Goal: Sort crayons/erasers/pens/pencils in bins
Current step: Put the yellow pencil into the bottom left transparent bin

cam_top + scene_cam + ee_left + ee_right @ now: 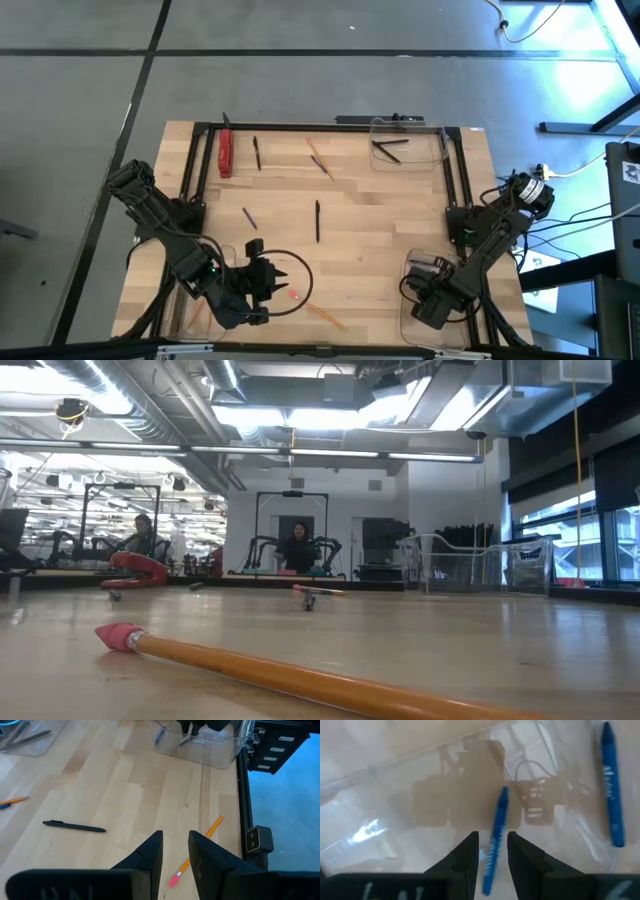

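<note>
Clear plastic near-left bin (178, 312): contents unclear. Left claw (262, 290) hovers beside it, fingers slightly apart, empty, above loose orange-yellow pencil (200, 846). Mid-table unsorted: red object (226, 153), black pens (317, 220), purple crayon (249, 217), pencils (320, 160). Far clear bin (408, 145) holds pens. Near-right clear bin (395, 780): two blue crayons (496, 840); right claw (492, 847) parted, one crayon lying just below the gap, whether gripped cannot tell. Judged about half done

No legible text; crayon (494, 840) print unreadable.

wooden table (380, 215), red stapler (226, 153) near its far left corner, two seated people in the room beyond
</note>
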Motion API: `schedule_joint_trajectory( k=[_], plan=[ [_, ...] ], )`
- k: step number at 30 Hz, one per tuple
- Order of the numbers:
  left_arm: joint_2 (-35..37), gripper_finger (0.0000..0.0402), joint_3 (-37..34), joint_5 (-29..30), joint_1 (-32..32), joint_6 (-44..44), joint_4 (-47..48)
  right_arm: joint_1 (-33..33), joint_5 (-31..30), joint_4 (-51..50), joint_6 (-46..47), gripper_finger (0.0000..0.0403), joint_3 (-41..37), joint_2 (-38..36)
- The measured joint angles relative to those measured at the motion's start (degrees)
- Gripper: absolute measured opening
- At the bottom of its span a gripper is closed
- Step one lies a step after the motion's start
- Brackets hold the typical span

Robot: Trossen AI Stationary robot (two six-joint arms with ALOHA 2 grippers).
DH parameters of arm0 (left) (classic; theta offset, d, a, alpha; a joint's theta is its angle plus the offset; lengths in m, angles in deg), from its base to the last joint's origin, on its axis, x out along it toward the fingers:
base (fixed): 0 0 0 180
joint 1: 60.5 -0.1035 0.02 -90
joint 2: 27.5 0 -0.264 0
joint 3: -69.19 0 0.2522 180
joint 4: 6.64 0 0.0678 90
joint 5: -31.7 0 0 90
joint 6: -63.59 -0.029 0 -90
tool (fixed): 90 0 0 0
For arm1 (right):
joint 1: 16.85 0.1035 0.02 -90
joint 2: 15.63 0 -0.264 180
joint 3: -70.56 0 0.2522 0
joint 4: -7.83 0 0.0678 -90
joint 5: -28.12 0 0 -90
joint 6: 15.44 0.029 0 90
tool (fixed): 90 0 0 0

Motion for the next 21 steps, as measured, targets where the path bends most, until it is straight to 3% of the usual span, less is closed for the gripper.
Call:
schedule_joint_trajectory(
  k=[11,15,21],
  plan=[
    [0.00,0.0086,0.00,0.02,0.00,0.22,0.00,0.01,-0.81,-10.30,-0.16,0.0101,10.93,-0.04],
    [0.00,0.0086,0.00,0.01,0.00,1.88,0.02,0.01,-6.96,-14.45,-0.24,0.0101,16.91,-0.04],
    [0.00,0.0086,0.00,0.02,0.00,3.82,0.32,0.01,-22.26,-17.33,-3.26,0.0101,25.14,-0.04]
  ],
)
